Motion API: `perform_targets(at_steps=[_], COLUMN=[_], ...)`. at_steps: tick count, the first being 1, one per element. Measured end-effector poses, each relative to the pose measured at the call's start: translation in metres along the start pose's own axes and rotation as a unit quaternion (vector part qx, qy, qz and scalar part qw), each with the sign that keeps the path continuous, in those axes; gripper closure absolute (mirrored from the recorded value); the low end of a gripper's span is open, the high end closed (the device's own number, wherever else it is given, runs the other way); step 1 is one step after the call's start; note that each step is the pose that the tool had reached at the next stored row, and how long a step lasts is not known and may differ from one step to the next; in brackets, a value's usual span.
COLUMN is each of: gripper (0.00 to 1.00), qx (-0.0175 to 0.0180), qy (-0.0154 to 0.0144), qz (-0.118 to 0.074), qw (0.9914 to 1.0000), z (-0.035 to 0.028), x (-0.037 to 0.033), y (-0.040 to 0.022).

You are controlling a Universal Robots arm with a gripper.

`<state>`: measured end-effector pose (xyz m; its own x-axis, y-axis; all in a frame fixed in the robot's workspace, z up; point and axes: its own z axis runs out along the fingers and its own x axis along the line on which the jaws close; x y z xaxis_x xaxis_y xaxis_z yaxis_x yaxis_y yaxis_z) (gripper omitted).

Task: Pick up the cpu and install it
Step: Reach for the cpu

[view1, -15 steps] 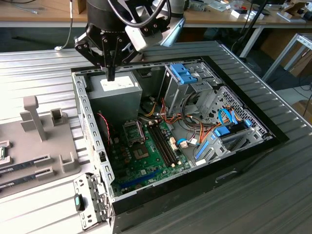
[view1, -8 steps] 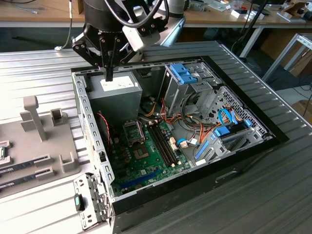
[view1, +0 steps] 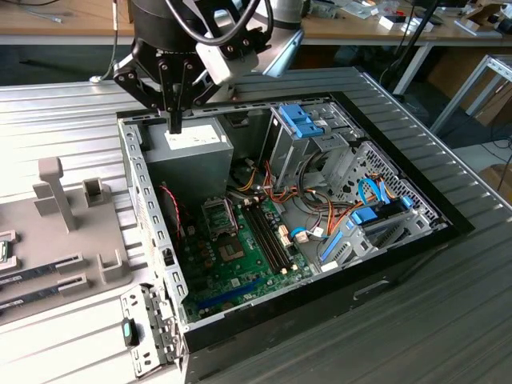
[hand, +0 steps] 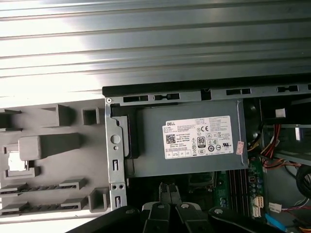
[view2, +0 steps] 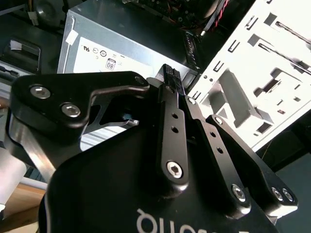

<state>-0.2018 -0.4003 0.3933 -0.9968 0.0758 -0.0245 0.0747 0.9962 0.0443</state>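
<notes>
White printed label (hand: 197, 137) on power supply (hand: 146, 162) top face: code square, certification marks, fine print. Small pale sticker (hand: 239, 148) at the label's edge.

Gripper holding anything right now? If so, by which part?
Nothing held: the gripper has its fingers shut together with nothing between them, near the grey metal power supply box.

The exterior view overlooks the open computer case (view1: 138, 188) from above. Both wrist views look past the gripper (hand: 167, 188) at its power supply (hand: 194, 160).

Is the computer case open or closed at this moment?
Open. In the exterior view the computer case has no side panel on, leaving its motherboard and power supply exposed.
</notes>
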Motion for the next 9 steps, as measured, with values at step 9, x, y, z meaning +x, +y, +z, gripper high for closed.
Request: perform_targets(at_steps=[9], gripper=[0.89], qx=[0.0000], qy=[0.0000], qz=[0.000], qw=[1.00000], z=[-0.0001], x=[0.0055], y=[-0.0004])
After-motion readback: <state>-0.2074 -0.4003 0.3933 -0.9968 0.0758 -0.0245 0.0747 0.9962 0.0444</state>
